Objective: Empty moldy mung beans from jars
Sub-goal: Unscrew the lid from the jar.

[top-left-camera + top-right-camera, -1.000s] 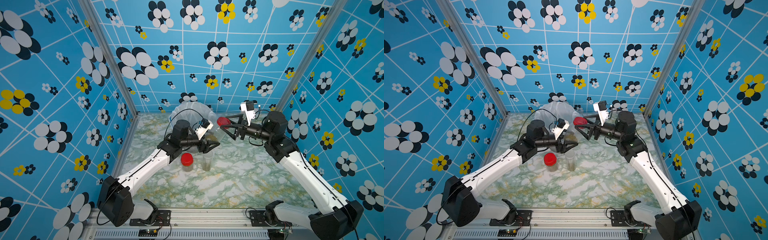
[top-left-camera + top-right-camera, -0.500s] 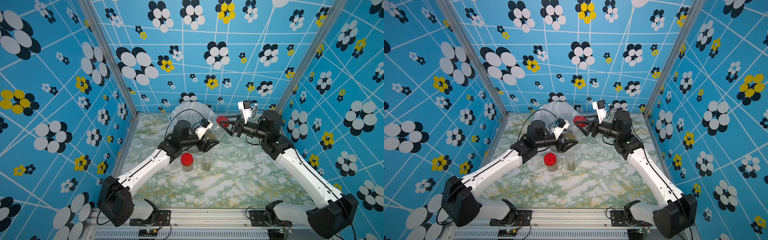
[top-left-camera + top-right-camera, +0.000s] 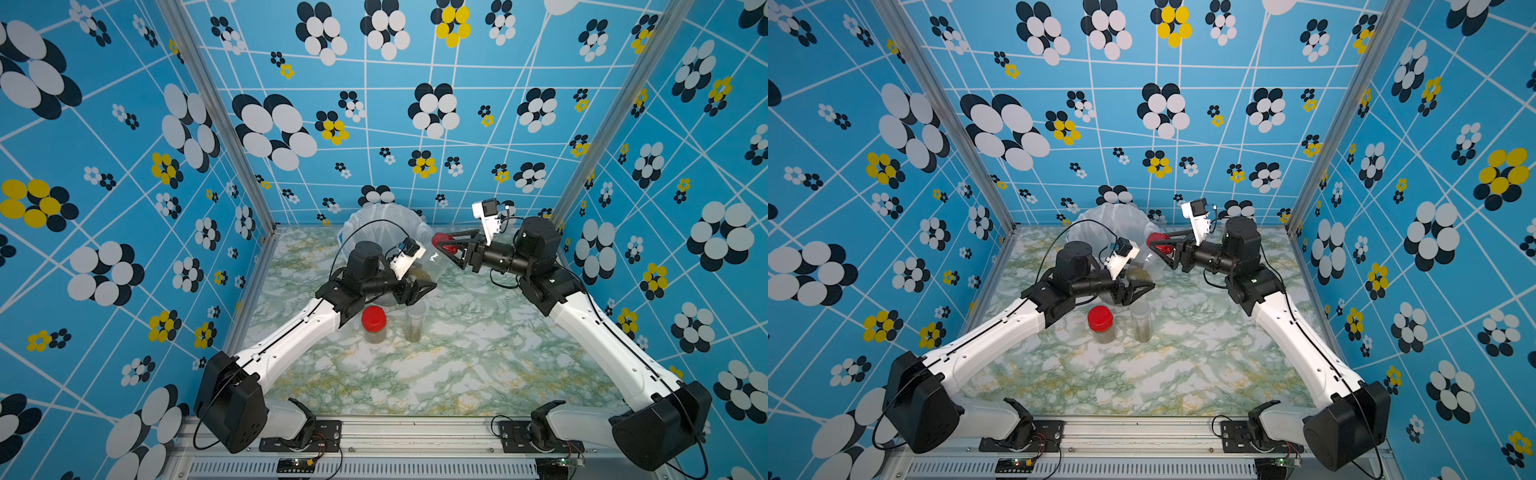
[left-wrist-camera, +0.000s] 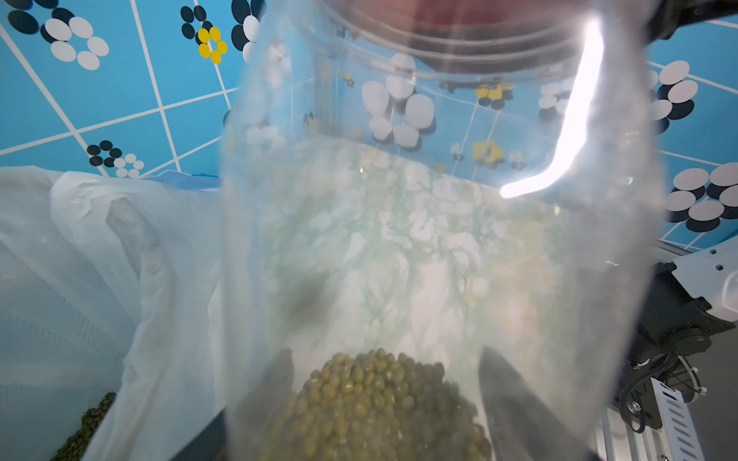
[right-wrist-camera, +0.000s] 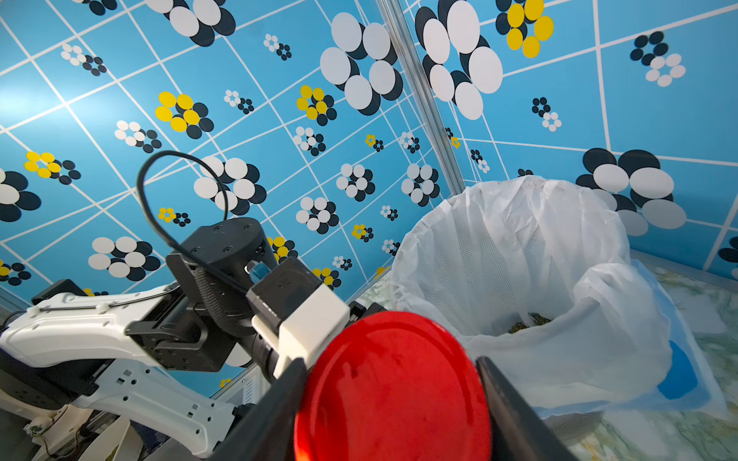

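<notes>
My left gripper [image 3: 420, 288] is shut on a clear jar [image 3: 433, 266], held tilted above the table. Its mung beans [image 4: 379, 399] lie heaped at the jar's lower end between my left fingers [image 4: 499, 383]. The jar's wall [image 4: 399, 199] fills the left wrist view. My right gripper [image 5: 393, 399] is shut on this jar's red lid [image 5: 395, 391], a finger [image 5: 275, 407] against each edge. Both top views show the lid [image 3: 442, 243] [image 3: 1158, 244] at the bucket's right edge. A red-lidded jar [image 3: 374, 324] and a taller lidless jar [image 3: 414, 322] stand on the table below the left gripper.
A bucket lined with a white bag [image 3: 382, 222] [image 5: 519, 259] stands at the back by the wall, with some beans [image 5: 527, 321] inside. The left arm's wrist [image 5: 223, 259] is close beside the right gripper. Blue patterned walls enclose the marble-patterned table [image 3: 457, 374].
My right gripper has shifted a little to the left and its jaws have narrowed onto the red lid. The left gripper and the jar it holds have stayed in place.
</notes>
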